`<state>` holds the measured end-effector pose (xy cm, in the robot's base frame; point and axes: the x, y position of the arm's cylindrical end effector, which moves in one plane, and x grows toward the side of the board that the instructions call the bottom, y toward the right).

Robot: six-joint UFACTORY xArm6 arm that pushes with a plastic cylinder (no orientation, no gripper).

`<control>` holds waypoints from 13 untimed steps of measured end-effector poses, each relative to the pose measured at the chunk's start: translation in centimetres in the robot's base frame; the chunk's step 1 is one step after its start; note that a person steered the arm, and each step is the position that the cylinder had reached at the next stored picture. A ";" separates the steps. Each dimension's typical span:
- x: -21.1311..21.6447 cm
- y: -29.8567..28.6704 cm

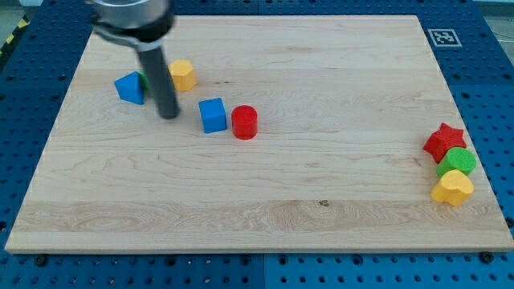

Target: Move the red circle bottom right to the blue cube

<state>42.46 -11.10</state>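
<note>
The red circle (244, 122) lies on the wooden board, a small gap to the right of the blue cube (213, 115). My tip (168, 116) stands to the left of the blue cube, a short gap apart from it. The rod rises toward the view's top left. A second blue block (128, 87) lies left of the rod, and a yellow block (182, 75) lies just right of the rod, above the blue cube. A green block (143, 81) peeks out behind the rod, mostly hidden.
At the view's right edge a red star (444, 141), a green round block (457, 162) and a yellow heart (453, 188) sit clustered together. A fiducial tag (441, 36) marks the board's top right corner (418, 18).
</note>
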 end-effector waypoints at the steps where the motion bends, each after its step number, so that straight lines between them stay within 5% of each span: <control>1: 2.7 8.8; 2: 4.7 15.2; 5: 9.5 14.9; 7: -0.1 15.9; 9: 9.0 12.5; 10: 9.4 17.7; 12: 2.4 22.3; 13: 6.2 21.6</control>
<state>48.64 10.54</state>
